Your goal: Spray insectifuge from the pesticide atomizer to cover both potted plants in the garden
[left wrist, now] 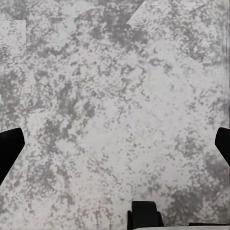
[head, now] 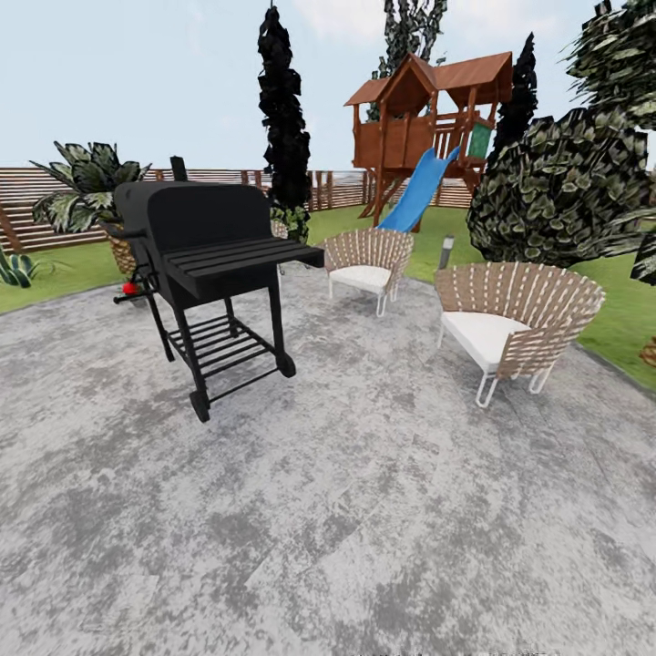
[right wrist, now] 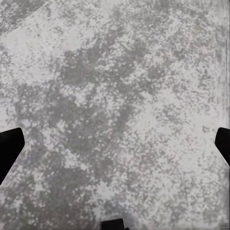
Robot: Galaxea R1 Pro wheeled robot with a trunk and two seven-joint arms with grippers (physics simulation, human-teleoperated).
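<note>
I am in the garden, on grey mottled paving [head: 364, 510] edged by green lawn [head: 64, 273] and a brown slat fence [head: 27, 196]. The pesticide atomizer and the potted plants are out of view. In the left wrist view my left gripper [left wrist: 115, 148] hangs open over bare paving, its black fingertips [left wrist: 9, 151] far apart at the picture's edges. My right gripper [right wrist: 115, 148] is likewise open above the paving, with nothing between its fingertips [right wrist: 9, 148].
A black wheeled grill [head: 205, 264] stands ahead on the left. Two woven chairs [head: 364, 264] [head: 510, 323] sit ahead on the right. Behind them are a wooden playhouse with a blue slide [head: 419, 187], dark trees, a palm [head: 91, 187] and a striped agave [head: 14, 269].
</note>
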